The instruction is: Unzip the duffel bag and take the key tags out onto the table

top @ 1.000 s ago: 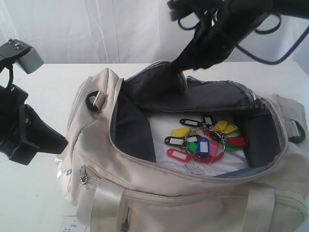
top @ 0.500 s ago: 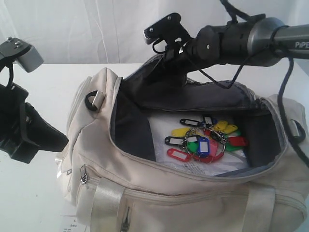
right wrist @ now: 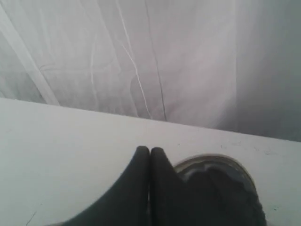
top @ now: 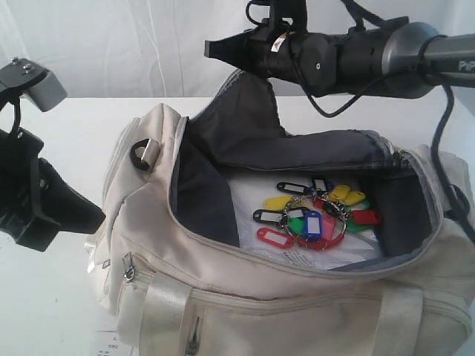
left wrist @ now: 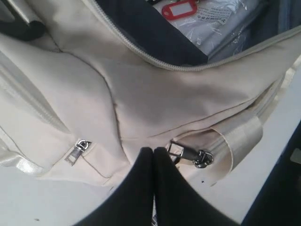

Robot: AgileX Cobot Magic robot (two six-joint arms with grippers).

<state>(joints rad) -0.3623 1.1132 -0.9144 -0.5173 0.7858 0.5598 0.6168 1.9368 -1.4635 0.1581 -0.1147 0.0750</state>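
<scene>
My left pincer [left wrist: 153, 150], shut and empty, sat at the duffel bag's [top: 223, 289] 9 o'clock end; my right pincer [top: 210, 49], likewise, hovered over its 12 o'clock rim. The key tags [top: 315, 211] lay inside.

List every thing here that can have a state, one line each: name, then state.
duffel bag: main zip open, flap standing up, dark lining showing
key tags: inside the bag, lying on the packet
packet: inside the bag, wrapped in clear plastic
left gripper: shut, tips at the bag's end
right gripper: shut, above the upright flap
</scene>
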